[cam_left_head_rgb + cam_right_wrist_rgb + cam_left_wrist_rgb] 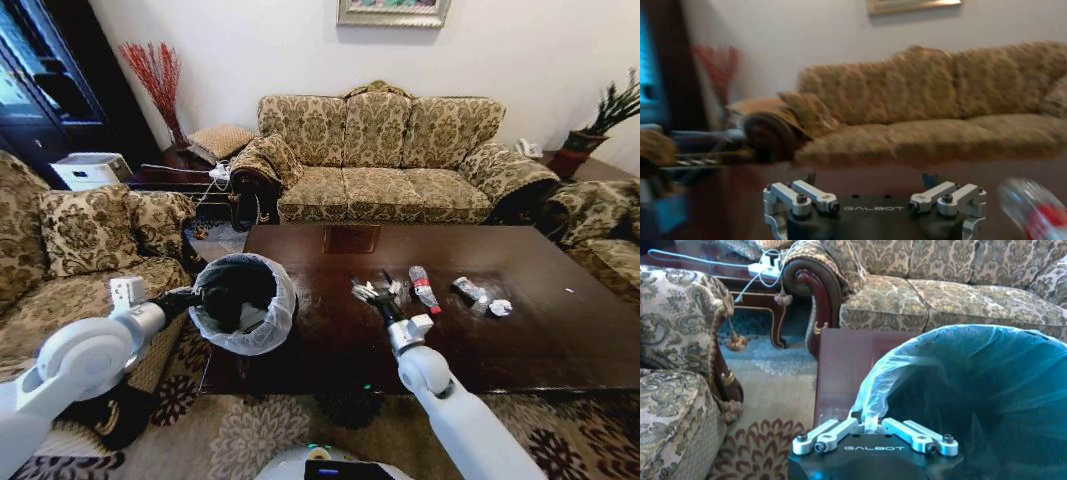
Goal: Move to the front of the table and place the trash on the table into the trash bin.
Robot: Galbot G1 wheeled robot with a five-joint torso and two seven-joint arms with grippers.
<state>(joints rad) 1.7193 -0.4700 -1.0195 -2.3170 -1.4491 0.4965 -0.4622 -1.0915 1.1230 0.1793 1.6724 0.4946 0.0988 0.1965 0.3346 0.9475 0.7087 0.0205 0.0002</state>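
The left gripper (pixel 871 426) is pinched on the liner at the rim of the trash bin (pixel 243 303), holding it at the bench's (pixel 540 340) left front corner. The right gripper (pixel 374 293) is low over the table, its fingers open and empty. The bottle (pixel 423 287), a wrapper (pixel 468 290) and crumpled paper (pixel 500 308) lie just beyond to its right.

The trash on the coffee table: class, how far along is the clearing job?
Done: the robot is at the table. In hand: the left gripper holds the trash bin by its liner; the right gripper is empty over the table. Left: plastic bottle, wrapper, crumpled paper.
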